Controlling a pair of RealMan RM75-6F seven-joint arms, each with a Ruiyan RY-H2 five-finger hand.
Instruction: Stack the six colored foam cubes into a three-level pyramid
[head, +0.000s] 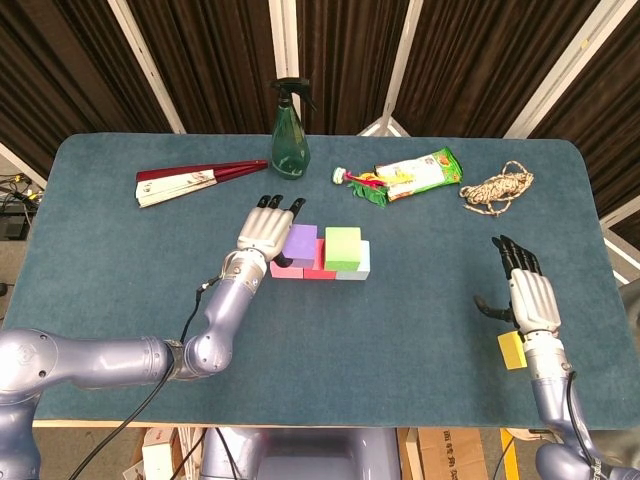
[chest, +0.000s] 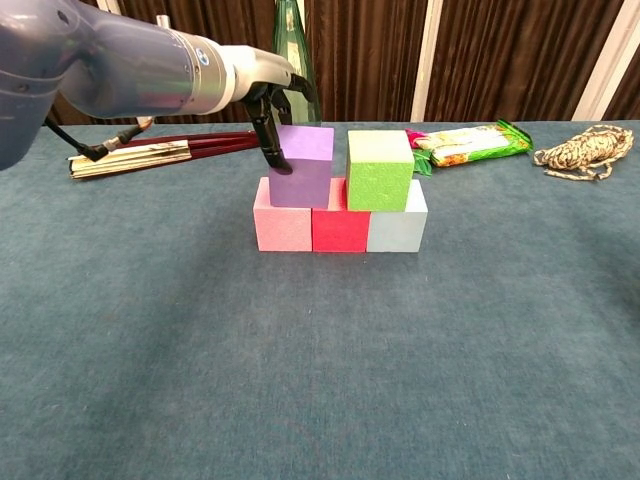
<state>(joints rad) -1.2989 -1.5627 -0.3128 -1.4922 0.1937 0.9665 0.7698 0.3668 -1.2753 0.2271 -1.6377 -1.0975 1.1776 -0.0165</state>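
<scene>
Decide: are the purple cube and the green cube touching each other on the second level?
Apart. The chest view shows a plain gap between the purple cube and the green cube, with the red cube's top visible between them.

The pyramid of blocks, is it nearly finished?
Nearly. The bottom row is done: pink block, red block, pale blue block. The green block sits on top. The left hand holds the purple block beside it. The yellow block near the right hand must go on top.
</scene>
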